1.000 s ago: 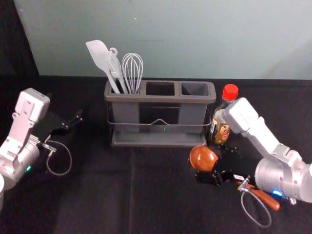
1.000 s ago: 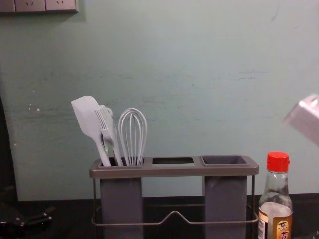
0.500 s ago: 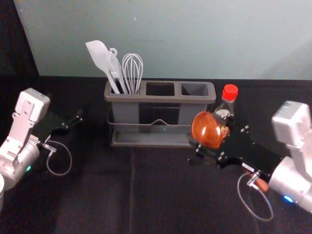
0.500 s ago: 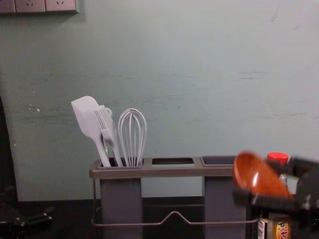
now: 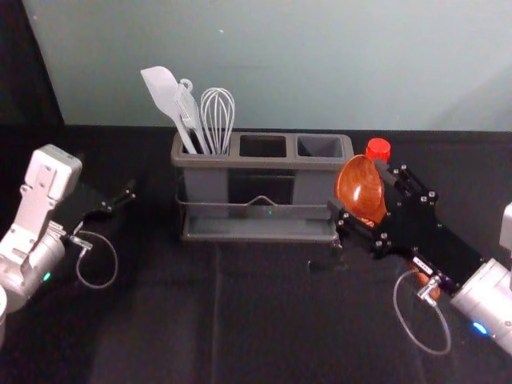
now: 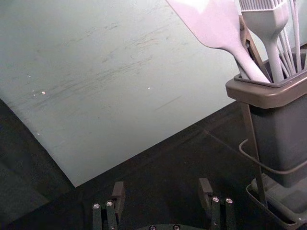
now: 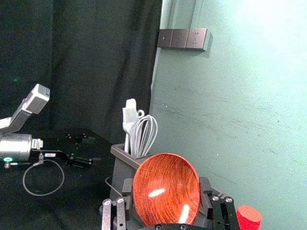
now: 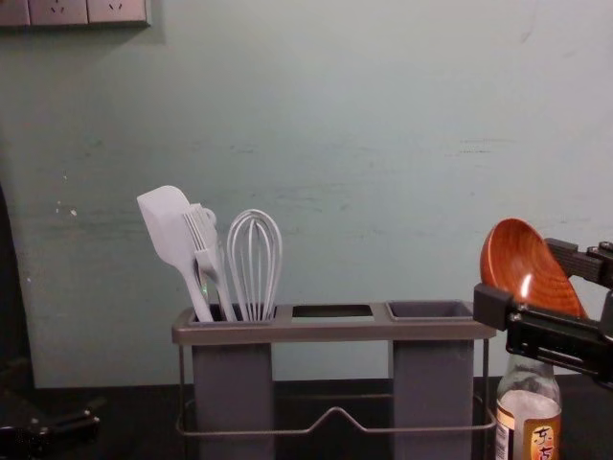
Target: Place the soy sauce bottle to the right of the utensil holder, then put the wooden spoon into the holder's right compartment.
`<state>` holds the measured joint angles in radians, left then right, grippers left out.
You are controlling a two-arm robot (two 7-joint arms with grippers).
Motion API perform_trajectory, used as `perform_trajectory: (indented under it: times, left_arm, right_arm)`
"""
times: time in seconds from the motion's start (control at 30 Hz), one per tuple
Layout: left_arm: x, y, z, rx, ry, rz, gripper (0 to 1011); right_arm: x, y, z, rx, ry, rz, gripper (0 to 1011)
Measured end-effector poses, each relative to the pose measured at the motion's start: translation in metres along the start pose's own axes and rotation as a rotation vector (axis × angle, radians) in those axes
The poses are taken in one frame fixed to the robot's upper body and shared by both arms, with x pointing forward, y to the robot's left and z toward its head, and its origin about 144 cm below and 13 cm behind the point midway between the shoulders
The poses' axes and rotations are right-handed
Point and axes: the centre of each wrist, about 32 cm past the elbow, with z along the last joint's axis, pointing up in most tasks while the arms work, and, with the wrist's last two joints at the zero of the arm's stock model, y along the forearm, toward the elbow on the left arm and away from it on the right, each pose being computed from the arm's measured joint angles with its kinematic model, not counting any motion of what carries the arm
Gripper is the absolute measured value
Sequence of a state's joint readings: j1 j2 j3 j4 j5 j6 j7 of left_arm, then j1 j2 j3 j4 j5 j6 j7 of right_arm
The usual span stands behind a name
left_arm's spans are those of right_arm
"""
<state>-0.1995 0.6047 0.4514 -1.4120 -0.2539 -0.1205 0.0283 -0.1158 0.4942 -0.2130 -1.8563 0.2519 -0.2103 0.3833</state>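
R tool w/ spoon nr bottle

Robot's right arm reaching in from the right edge of the head view, extended forward and angled inward; its silver wrist carries a lit blue light and a looped cable. The black right gripper is raised near the centre right, and in the chest view it points inward from the right edge, two fingers parted but clamped in a grip. At the left edge, the left arm is parked low, green light on, left gripper aimed forward and inward, fingers spread wide
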Motion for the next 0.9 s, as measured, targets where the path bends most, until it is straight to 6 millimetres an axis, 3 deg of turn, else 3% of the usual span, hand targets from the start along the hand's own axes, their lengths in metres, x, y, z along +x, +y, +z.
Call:
perform_trajectory:
  times: [0.9]
  left_arm:
    - [0.0000, 0.0000, 0.0000, 0.000, 0.000, 0.000, 1005]
  right_arm:
    - [0.0002, 0.0002, 0.0009, 0.001, -0.002, 0.006, 837]
